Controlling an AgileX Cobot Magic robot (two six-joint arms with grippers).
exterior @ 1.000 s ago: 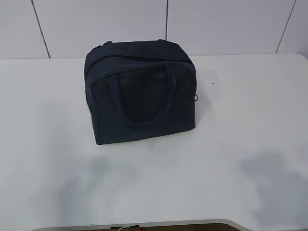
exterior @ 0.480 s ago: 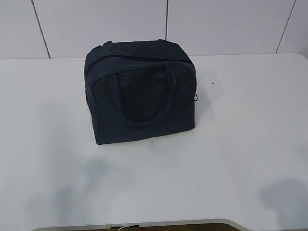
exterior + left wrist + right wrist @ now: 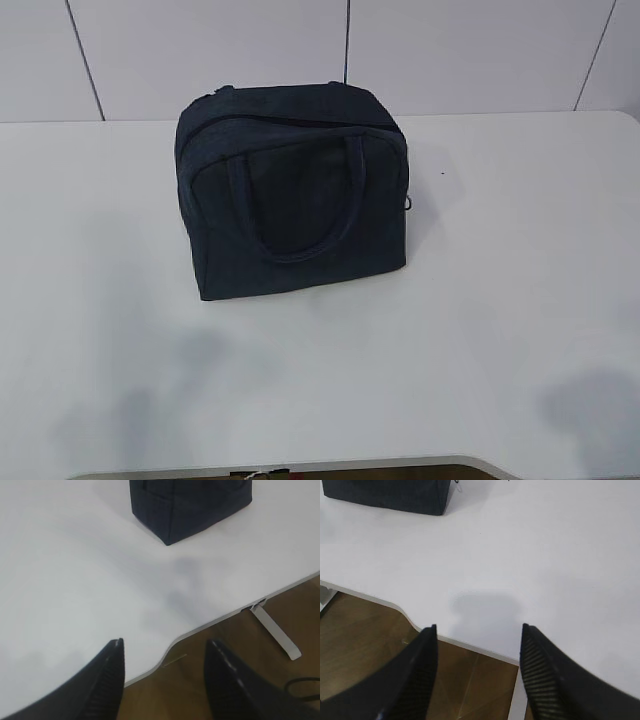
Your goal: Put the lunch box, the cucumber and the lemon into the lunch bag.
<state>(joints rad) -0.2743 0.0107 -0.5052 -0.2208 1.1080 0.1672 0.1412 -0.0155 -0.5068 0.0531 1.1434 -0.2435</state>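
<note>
no readable text, labels or signs

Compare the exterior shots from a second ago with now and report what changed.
Only a shadow moved: the dark patch on the table at the lower right slid down toward the front right corner and shrank, which suggests the right arm pulled back out of view. Nothing was taken hold of or let go. The lunch bag stayed put, zipped shut.

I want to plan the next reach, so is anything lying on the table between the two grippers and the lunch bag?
Nothing visible. Bare white table lies between the left gripper, the right gripper and the lunch bag. Both sets of jaws are open and empty. The bag's zipper looks closed.
</note>
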